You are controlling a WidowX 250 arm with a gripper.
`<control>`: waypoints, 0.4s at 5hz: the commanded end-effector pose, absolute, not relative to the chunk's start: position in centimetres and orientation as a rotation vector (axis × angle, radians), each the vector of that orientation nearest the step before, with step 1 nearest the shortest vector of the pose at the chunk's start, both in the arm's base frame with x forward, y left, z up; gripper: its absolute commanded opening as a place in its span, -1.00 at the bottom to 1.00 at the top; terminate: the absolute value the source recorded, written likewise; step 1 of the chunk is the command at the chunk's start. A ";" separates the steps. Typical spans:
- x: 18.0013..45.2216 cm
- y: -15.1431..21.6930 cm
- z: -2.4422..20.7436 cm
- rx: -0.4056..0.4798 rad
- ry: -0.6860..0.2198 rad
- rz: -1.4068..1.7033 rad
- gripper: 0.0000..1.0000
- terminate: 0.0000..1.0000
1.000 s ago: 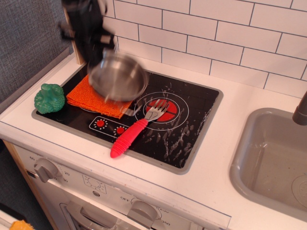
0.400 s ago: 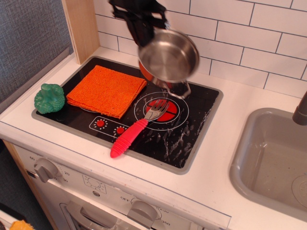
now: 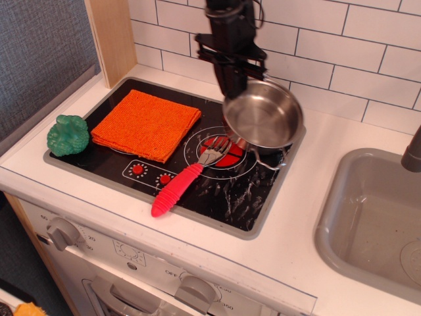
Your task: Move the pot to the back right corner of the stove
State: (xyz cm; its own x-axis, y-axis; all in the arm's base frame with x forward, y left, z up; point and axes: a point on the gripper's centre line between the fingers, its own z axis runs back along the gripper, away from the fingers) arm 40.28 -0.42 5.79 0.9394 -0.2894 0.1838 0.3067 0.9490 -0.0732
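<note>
Against a white tiled wall [image 3: 342, 39], we saw one steel pot [image 3: 263, 117] tilted over the back right part of the stove [image 3: 250, 191], one black gripper [image 3: 231, 78] clamped on its rim. Outward lay one red-handled fork [image 3: 187, 176], one orange cloth [image 3: 146, 124], one green toy [image 3: 68, 135], one grey sink [image 3: 371, 217].

toy play kitchen | stove [image 3: 217, 191] | grey sink [image 3: 368, 217] | white tile wall [image 3: 342, 52] | oven dials [image 3: 62, 232]

Black robot arm, boxy matte black hand [image 3: 231, 74], dark cable looping at the top, blocky housing
</note>
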 end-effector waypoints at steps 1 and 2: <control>41.3 -1.9 6.3 -0.078 -0.203 -0.354 -1.00 -1.00; 41.1 -1.2 6.9 -0.057 -0.195 -0.349 1.00 -1.00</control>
